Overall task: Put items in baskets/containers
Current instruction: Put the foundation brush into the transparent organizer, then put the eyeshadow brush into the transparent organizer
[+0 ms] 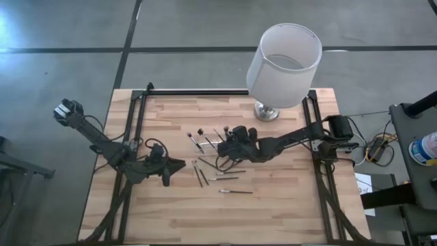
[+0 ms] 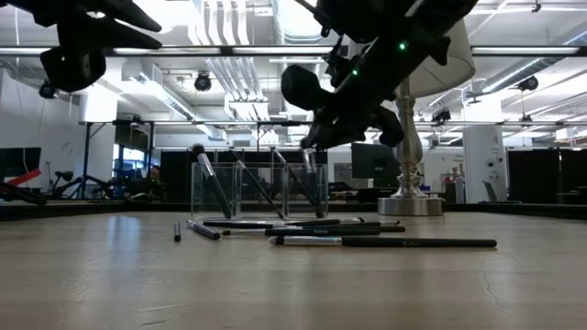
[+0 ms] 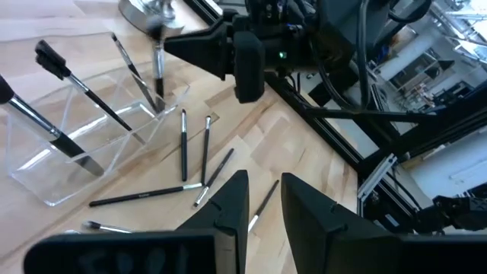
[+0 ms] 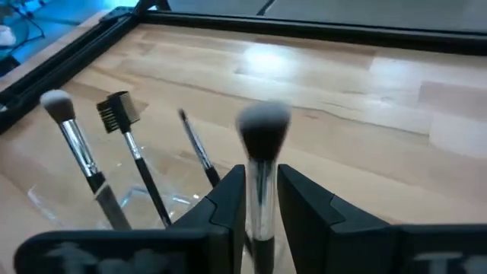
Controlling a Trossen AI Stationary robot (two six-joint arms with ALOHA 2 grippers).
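The items are makeup brushes with silvery shafts and dark ends. Three stand leaning in a clear compartmented container [image 3: 76, 152] [image 1: 207, 140] near the table's middle. Several more lie flat on the wood [image 1: 229, 192] [image 3: 183, 144] [image 2: 385, 243]. My right gripper [image 4: 261, 190] [image 1: 224, 145] hovers over the container's right end, shut on a fluffy-headed brush [image 4: 262, 129] whose head looks blurred. My left gripper [image 3: 264, 198] [image 1: 179, 164] stays left of the loose brushes above the table, its fingers slightly apart and nothing between them. My right gripper pinches the fluffy brush by its silvery shaft just below the head [image 4: 261, 179] between the two fingers. The fingers come slanting down from the table's right side and lie across the brush. The brush stands upright, head up, its lower end [image 2: 310, 174] down inside the container.
A white drum-shaded lamp [image 1: 283, 65] stands on its metal base [image 1: 266, 111] at the far right, behind the container and well to its right. Black frame rails [image 1: 136, 116] run along the table's left, right and far edges. Bare wood [image 1: 225, 222] lies toward the near edge.
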